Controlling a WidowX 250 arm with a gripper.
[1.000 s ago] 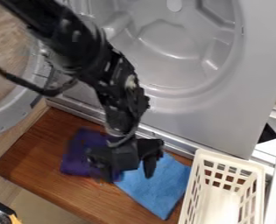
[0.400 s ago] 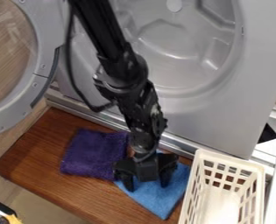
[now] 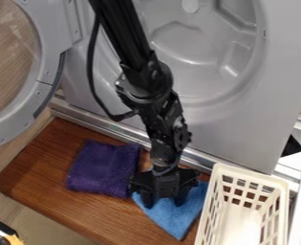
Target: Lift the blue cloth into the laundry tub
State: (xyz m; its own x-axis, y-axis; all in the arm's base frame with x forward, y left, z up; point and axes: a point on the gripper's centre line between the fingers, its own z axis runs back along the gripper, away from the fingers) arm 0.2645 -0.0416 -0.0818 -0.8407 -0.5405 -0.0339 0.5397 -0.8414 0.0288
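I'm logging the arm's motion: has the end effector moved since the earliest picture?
Yes. The end effector has shifted right in the view, away from the purple cloth and nearer the white basket.

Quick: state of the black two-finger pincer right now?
Black two-finger pincer: open, fingers apart at the flat blue fabric cloth, not closed on it.

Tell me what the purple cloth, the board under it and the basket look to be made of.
Purple cloth: fluffy, matte pile, probably microfibre or terry. Board: brown wood or wood-look laminate, with streaky grain. Basket: cream, likely moulded plastic, judging by its smooth rim and regular square holes.
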